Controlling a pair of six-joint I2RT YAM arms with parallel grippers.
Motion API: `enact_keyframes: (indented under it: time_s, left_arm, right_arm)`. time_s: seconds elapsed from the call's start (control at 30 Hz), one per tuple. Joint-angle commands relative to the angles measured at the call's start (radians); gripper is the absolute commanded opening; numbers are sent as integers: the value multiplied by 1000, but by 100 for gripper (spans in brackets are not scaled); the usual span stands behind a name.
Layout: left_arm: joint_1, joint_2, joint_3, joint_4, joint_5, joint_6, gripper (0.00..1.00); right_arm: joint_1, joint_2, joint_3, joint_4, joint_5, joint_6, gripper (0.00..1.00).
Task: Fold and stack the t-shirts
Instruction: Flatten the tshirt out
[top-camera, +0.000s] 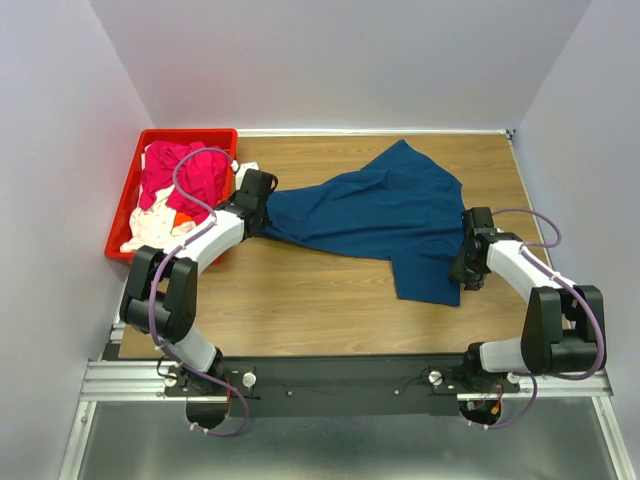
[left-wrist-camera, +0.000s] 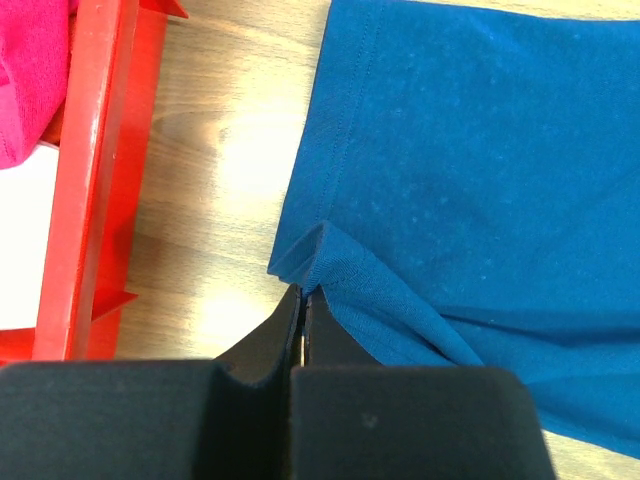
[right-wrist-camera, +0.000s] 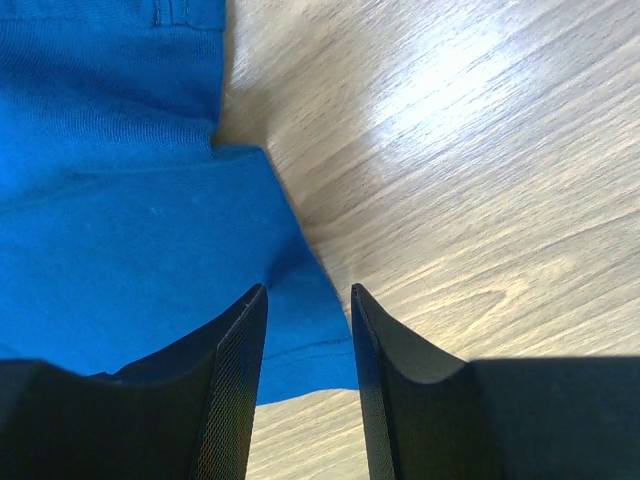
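A dark navy blue t-shirt (top-camera: 385, 215) lies spread and rumpled across the wooden table. My left gripper (top-camera: 258, 208) is at its left edge, shut on a pinched fold of the hem; the left wrist view shows the shirt (left-wrist-camera: 480, 180) bunched at my closed fingertips (left-wrist-camera: 303, 297). My right gripper (top-camera: 468, 262) is at the shirt's right lower corner, open, its jaws straddling the shirt's corner (right-wrist-camera: 150, 240) over the table. Magenta-pink (top-camera: 190, 172) and white (top-camera: 150, 228) t-shirts lie piled in the red crate.
The red plastic crate (top-camera: 140, 150) stands at the table's far left, right beside my left arm; its wall shows in the left wrist view (left-wrist-camera: 90, 180). Grey walls enclose the table on three sides. Bare wood (top-camera: 300, 300) lies in front of the shirt.
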Motion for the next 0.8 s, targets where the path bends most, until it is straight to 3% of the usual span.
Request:
enact_keyframes:
  time_s: [0.0, 0.43, 0.6, 0.77]
  left_arm:
    - [10, -31, 4, 17, 1, 10, 0]
    - [13, -34, 3, 23, 3, 11, 0]
    - [14, -38, -2, 26, 3, 11, 0]
    - [16, -34, 0, 26, 9, 11, 0]
  right_arm:
    - [2, 13, 22, -11, 48, 23, 46]
    - [2, 116, -51, 79, -55, 40, 45]
    - [2, 149, -83, 111, -130, 51, 36]
    - [2, 133, -86, 114, -133, 46, 16]
